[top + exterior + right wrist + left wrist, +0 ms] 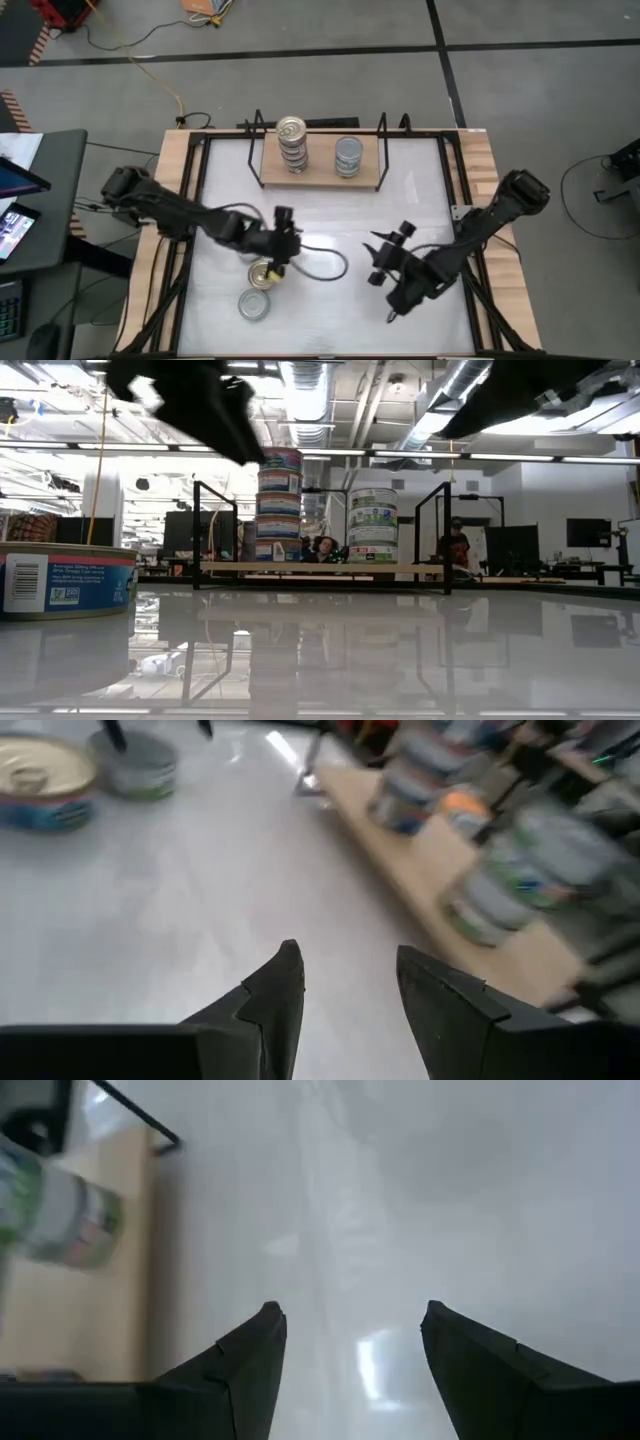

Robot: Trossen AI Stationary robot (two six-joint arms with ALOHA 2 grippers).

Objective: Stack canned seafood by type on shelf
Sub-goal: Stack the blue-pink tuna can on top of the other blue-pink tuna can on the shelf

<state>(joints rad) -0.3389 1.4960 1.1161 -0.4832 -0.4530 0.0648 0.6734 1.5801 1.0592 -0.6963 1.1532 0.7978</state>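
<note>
From above, the shelf [320, 176] sits at the table's [330, 310] upper centre, carrying two sorted stacks: gold-topped tins [292, 144] on its left, silver-topped tins [347, 156] to their right, kept apart by type. Three loose tins remain at lower left, a gold one [264, 273] and two silver ones [254, 304]. The left hand [284, 240] is moving above bare table to the right of the gold tin; the right hand [385, 262] is moving at lower centre-right. The low view shows both stacks upright, the left taller. In the left wrist view the fingers [250, 1365] stand apart and empty. In the right wrist view its fingers [275, 990] are likewise spread, holding nothing.
</note>
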